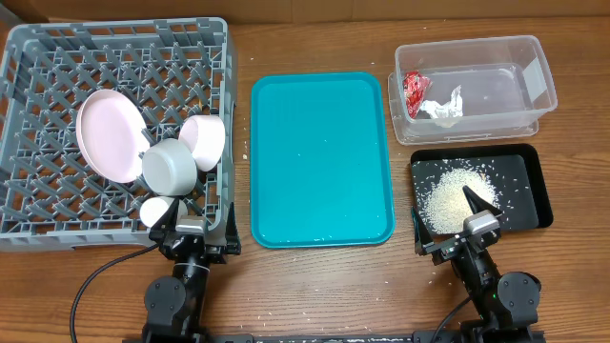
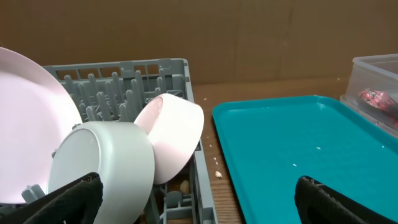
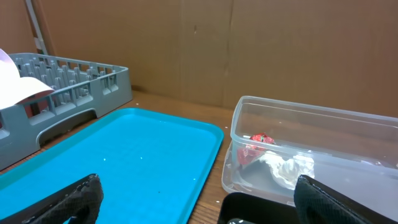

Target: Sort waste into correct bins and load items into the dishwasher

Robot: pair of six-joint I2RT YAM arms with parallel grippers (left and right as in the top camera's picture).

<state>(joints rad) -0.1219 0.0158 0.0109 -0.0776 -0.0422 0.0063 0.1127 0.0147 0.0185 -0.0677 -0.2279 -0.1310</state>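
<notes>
The grey dish rack (image 1: 57, 57) at left holds a large pale pink plate (image 1: 107, 136), a grey bowl (image 1: 169, 165), a smaller white dish (image 1: 205, 141) and a small white cup (image 1: 157, 210). The clear tub (image 1: 534, 71) holds the red wrapper (image 1: 416, 90) and the white tissue (image 1: 443, 108). The black tray (image 1: 529, 186) holds the rice (image 1: 448, 195). My left gripper (image 1: 191, 221) is open and empty at the rack's front right corner. My right gripper (image 1: 451, 217) is open and empty at the black tray's front edge. No chopsticks show.
A large teal tray (image 1: 322, 157) lies between the rack and the bins, with a few rice grains on it. A few grains lie on the wood by the rack (image 2: 217, 174). A cardboard wall stands behind the table.
</notes>
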